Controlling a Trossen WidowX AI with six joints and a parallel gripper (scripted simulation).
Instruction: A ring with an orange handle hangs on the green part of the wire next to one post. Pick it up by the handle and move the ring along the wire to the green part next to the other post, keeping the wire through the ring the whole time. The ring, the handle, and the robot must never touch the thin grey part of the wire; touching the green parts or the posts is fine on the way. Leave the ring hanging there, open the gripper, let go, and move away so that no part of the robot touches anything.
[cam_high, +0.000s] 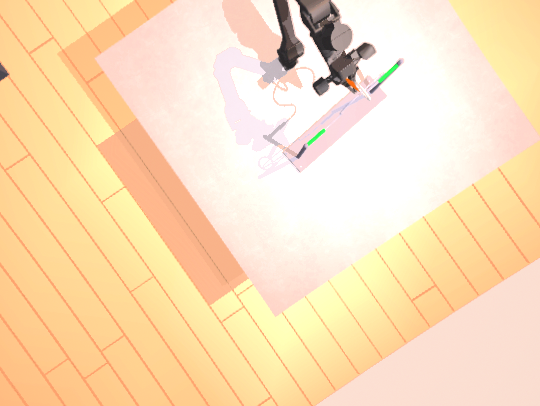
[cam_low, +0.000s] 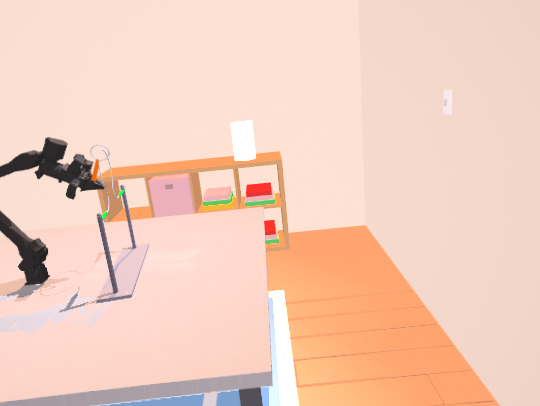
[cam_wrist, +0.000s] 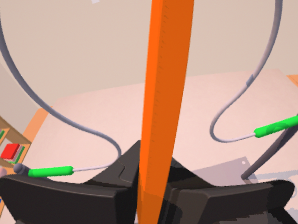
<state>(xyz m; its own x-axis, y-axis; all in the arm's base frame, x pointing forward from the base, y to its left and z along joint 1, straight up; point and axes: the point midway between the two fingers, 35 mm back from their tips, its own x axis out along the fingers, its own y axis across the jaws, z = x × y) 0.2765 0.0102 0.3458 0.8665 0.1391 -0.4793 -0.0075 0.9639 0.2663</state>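
My gripper (cam_high: 353, 88) (cam_low: 95, 181) (cam_wrist: 145, 145) is shut on the orange handle (cam_high: 351, 83) (cam_low: 95, 168) (cam_wrist: 167, 65), which points up from the fingers. The pale ring (cam_low: 100, 145) at the handle's top seems to surround the grey wire (cam_low: 112, 175) (cam_wrist: 67, 123) near its high arch in the exterior view; the gap between them cannot be judged. The ring is out of the wrist view. The far green part (cam_high: 388, 73) (cam_low: 120, 193) (cam_wrist: 51, 171) and the near green part (cam_high: 316, 137) (cam_low: 105, 215) (cam_wrist: 276, 126) lie below, beside their posts. Any wire contact by the fingers cannot be told.
The near post (cam_high: 301, 151) (cam_low: 108, 255) (cam_wrist: 260, 162) and far post (cam_low: 128, 217) stand on a thin base plate (cam_low: 135, 265). The arm's base (cam_low: 33, 265) stands on the robot side of the wire. A shelf (cam_low: 282, 200) with a lamp (cam_low: 243, 140) is behind the table.
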